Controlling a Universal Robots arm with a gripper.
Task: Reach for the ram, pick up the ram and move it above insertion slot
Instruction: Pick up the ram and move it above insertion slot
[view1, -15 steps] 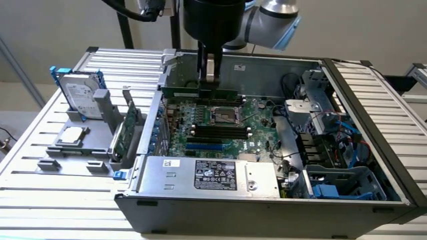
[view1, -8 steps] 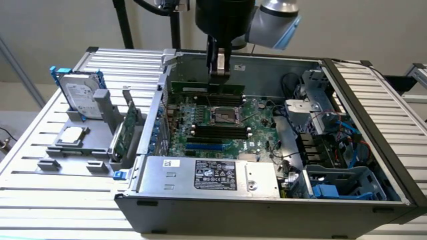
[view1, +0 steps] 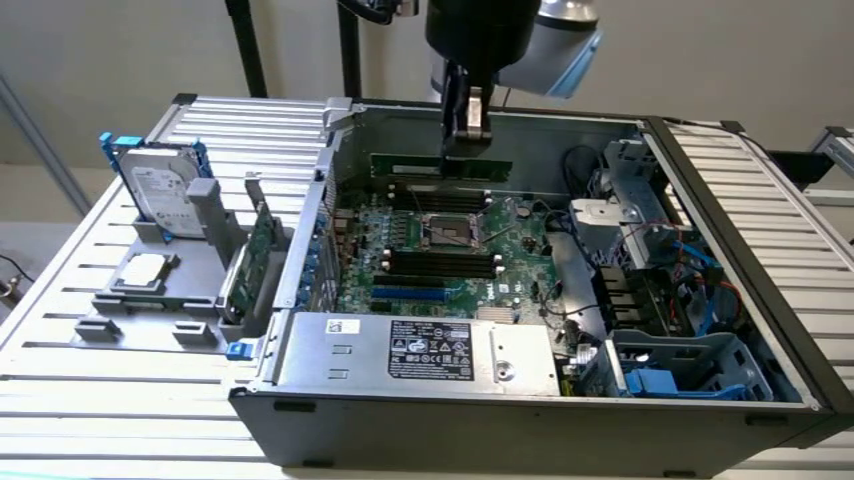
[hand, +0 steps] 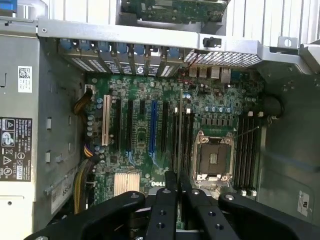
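My gripper (view1: 465, 146) is shut on the ram (view1: 414, 164), a long thin dark-green stick held level inside the open computer case (view1: 747, 300). It hangs above the motherboard (view1: 400, 235), over the near bank of black memory slots (view1: 430, 189) beside the CPU socket (view1: 451, 229). In the wrist view the ram (hand: 180, 130) shows edge-on as a thin line running out from between the black fingers (hand: 169, 200) of my gripper (hand: 177, 181), lined up along the memory slots (hand: 187, 142) next to the CPU socket (hand: 212, 160).
Left of the case, a grey holder carries a silver hard drive in a blue frame (view1: 163, 190), a green expansion card (view1: 254, 255) and a small chip (view1: 144, 270). The power supply (view1: 414, 350) fills the near side; cables and drive bays (view1: 647, 280) crowd the exterior view's right.
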